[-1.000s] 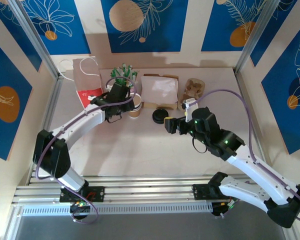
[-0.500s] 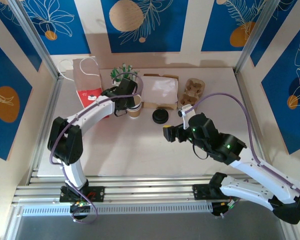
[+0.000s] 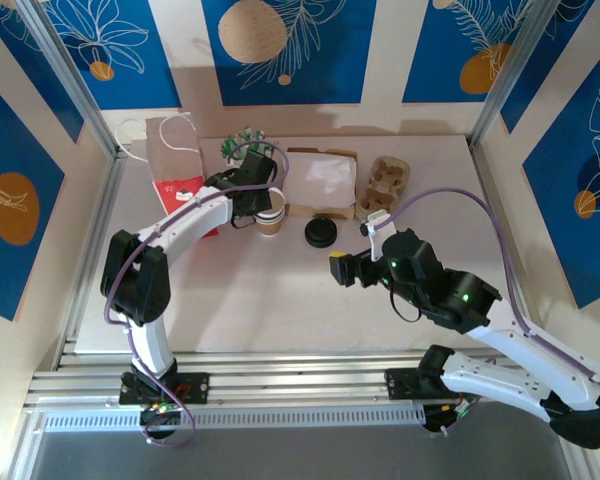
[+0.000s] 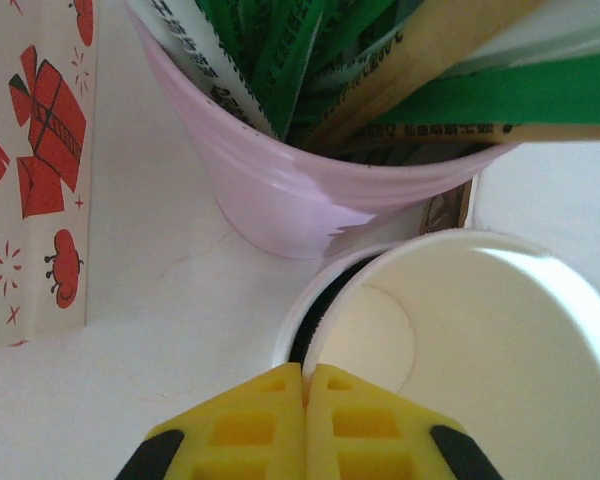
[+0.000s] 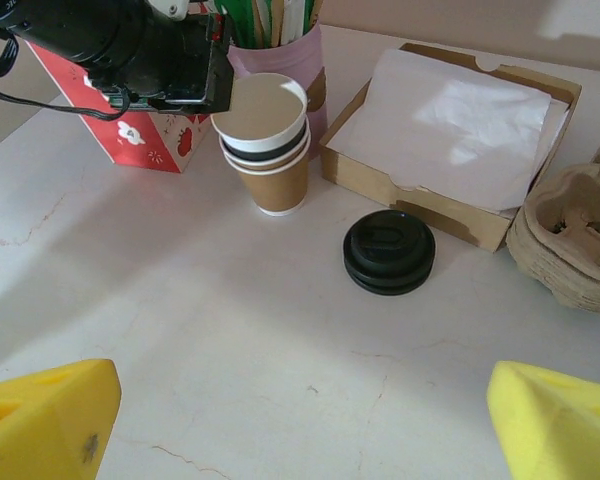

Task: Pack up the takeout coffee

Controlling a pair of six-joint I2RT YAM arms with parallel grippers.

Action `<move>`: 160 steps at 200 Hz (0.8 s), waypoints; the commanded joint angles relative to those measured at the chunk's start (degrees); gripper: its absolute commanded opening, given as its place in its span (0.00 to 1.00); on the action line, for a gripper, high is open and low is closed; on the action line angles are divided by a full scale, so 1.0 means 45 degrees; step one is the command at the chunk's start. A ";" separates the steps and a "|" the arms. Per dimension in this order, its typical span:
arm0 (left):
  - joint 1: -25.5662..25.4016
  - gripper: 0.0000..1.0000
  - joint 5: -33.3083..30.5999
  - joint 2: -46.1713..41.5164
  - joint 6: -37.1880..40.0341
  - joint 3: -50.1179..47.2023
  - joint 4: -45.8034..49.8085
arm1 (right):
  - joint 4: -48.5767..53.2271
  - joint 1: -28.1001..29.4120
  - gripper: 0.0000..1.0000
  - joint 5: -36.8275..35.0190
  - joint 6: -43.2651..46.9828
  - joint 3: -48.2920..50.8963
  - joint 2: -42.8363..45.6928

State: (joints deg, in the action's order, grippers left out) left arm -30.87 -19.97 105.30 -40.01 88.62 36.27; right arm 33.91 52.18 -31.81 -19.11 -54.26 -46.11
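early days here, nothing packed yet by the look of it. far left, the paper bag (image 3: 170,150) with red prints stands by the far edge. just right of it is the pink cup (image 4: 260,190) of green and white sticks, and just beside that the stack of tan cups (image 5: 278,180).

the left gripper (image 4: 305,380) is right on it, jaws pressed together at the rim of the top cup (image 5: 268,105). the cup wall runs into the seam between the fingers and the cup sits tilted, so i'd call that a pinch on the rim.

no cup wears a lid on top. the black lid (image 5: 388,250) lies on the table right of the stack, apart from it. a dark band shows between the stacked cups, lid or shadow, can't tell.

beyond the lid sits the kraft box (image 5: 450,215) with white paper inside. nearer, the right gripper (image 5: 300,415) hangs over bare table, jaws spread wide, holding nothing. far right is the pulp cup carrier (image 3: 388,180).

left to do, i'd say: free one cup, cap it, pack it. the pink cup crowds the stack and looks easy to knock.
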 commanded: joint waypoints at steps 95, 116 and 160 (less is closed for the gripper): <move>0.0484 0.00 0.1276 -0.1275 -0.1119 -0.0025 0.0117 | 0.0182 0.0122 0.95 -0.0138 -0.0015 -0.0155 0.0208; 0.0630 0.00 0.1761 -0.1557 -0.1369 -0.0313 -0.0242 | 0.0105 0.0107 0.95 -0.0119 -0.0010 -0.0064 0.0067; 0.0715 0.00 0.1716 -0.1946 -0.1205 -0.0568 -0.0307 | -0.0301 0.0104 0.95 -0.0028 0.0153 0.0313 -0.0270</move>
State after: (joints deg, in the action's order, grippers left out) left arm -28.12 -13.47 99.53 -44.86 87.66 36.03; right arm 34.06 52.21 -31.99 -19.11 -54.13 -46.83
